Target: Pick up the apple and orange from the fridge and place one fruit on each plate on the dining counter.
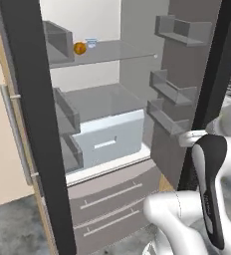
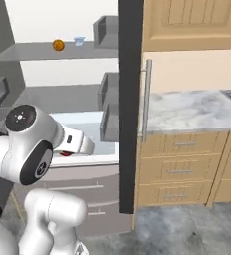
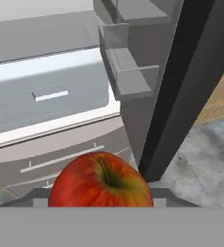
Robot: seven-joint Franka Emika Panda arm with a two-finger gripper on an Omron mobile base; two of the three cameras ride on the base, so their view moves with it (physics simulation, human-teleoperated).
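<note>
Right at the hand camera: red apple [image 3: 101, 181], stem dimple facing the lens, sits at the base of the view where the fingertips are. Gripper [image 2: 65, 154] is closed partway on the apple; the fingers themselves show on either side of it in the hand view. Right base view shows a sliver of red just under the white hand, in front of the drawer

Behind the apple: fridge [image 1: 33, 124] stands open, black door edges either side of the arm. White drawer [image 1: 110, 139] with slot handle is low in the compartment, grey pull-out fronts with bar handles below it. Grey door bins [image 1: 170, 89] are stacked up the inner door on the right, more bins on the left door

Further back and higher: orange [image 1: 79, 48] rests on the upper glass shelf near its left end, small pale-blue cup [image 1: 91, 43] just beside it, whether they touch I can't tell

Right base view, past the fridge door: marble worktop [image 2: 192, 109] over tan wood drawers, long silver bar handle [image 2: 147, 99] on the door edge
</note>
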